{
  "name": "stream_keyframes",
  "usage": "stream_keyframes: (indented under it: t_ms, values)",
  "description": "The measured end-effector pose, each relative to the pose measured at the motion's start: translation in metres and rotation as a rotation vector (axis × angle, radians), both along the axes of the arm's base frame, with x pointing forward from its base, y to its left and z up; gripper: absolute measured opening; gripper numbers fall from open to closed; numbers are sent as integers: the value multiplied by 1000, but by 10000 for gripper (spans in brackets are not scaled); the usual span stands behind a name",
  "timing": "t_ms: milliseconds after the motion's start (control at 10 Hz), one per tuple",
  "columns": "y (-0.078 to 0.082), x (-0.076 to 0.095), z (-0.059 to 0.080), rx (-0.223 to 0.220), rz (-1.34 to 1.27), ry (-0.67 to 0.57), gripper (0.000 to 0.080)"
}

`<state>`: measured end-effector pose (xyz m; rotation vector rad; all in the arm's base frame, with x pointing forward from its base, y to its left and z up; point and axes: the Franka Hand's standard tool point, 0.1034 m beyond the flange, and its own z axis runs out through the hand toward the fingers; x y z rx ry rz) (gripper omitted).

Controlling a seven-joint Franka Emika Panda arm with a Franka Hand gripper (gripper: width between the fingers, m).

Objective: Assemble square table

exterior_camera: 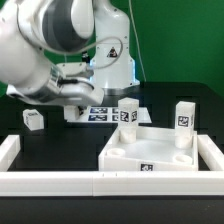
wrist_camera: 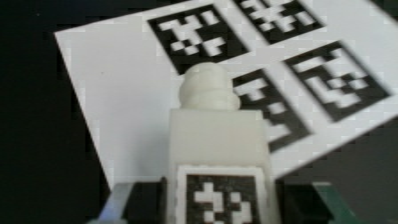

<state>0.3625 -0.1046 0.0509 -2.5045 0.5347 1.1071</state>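
Observation:
In the wrist view my gripper (wrist_camera: 222,207) is shut on a white table leg (wrist_camera: 221,135). The leg's tagged face sits between the dark fingers (wrist_camera: 146,207) and its rounded peg end points out over the marker board (wrist_camera: 125,85). In the exterior view the gripper (exterior_camera: 82,99) hangs low over the marker board (exterior_camera: 102,113), and the held leg shows just below the gripper. The square tabletop (exterior_camera: 150,152) lies at the exterior view's right, with two legs standing upright at its far corners (exterior_camera: 128,112) (exterior_camera: 184,115). Another loose leg (exterior_camera: 33,118) lies on the exterior view's left.
A long white U-shaped rail (exterior_camera: 100,182) runs along the front, with its ends rising at both sides. The arm's bulky body (exterior_camera: 55,45) fills the upper left of the exterior view. The table surface is black.

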Motion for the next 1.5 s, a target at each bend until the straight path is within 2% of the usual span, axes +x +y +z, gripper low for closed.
stream_keyframes:
  t_ms: [200,300,400,600,700,800,900,1000,1200,1400,1500]
  values:
    - [2,16,41,26,8,-35,287]
    - [2,17,51,25,-2,-38,287]
    - [1,17,47,19,0,-46,287]
    - [0,29,45,-58,-2,-183,287]
    - [6,43,50,-113,12,-272,287]
    - [14,67,65,-133,41,-344,287]
    - [20,92,80,-172,55,-435,287]
    - [35,115,95,-222,32,-492,287]
    - [73,167,114,-299,0,-616,287]
    - [104,202,117,-385,-97,-736,287]
    - [115,209,119,-415,-137,-802,287]
